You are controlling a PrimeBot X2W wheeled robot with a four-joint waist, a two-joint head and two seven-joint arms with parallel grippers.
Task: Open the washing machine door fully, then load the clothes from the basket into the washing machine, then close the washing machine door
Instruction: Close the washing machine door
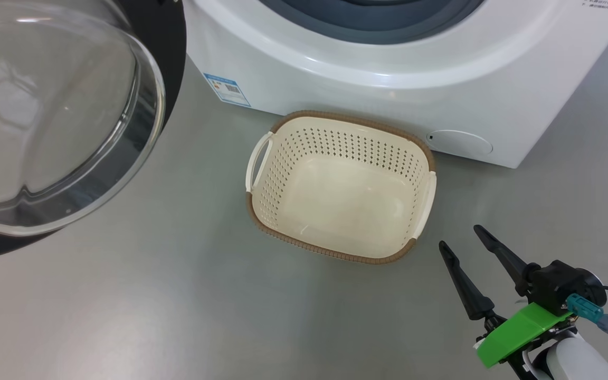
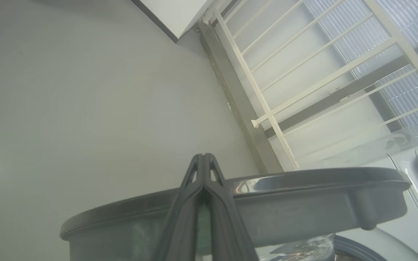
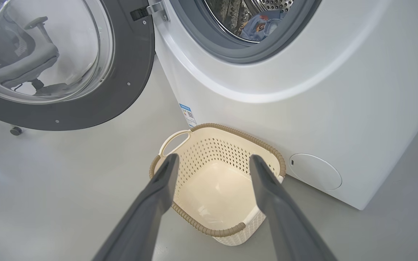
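Our left gripper [image 2: 203,158], dark fingers pressed together on nothing, sits at the grey inner rim of the washing machine door [image 2: 303,195], with loading apparently done and closing left to do.

We see the door swung wide to our left on its hinge [image 3: 151,10] beside the grey gasket [image 3: 201,40]. We expect it to handle as a stiff, fairly heavy panel that swings freely and resists only at the latch. Its glossy black rim and glass bowl [image 1: 56,116] look slick, a poor place for a pinch. We would push with closed fingers flat against the rim at the edge farthest from the hinge, clear of the glass. A firm press through the last of the swing should seat the catch. The risk we see is fingertips sliding off the curved rim partway.

From the left wrist view we cannot tell whether the left fingertips touch the rim or merely stand in front of it. Our right gripper [image 1: 461,237] hangs high above the floor [image 1: 177,295] and the basket's rim, jaws spread wide, holding and touching nothing. The basket sits just in front of the washing machine [image 1: 388,89] and holds no garments. The clothes [image 3: 263,23], blue with orange print, lie inside the steel drum [image 3: 276,4].
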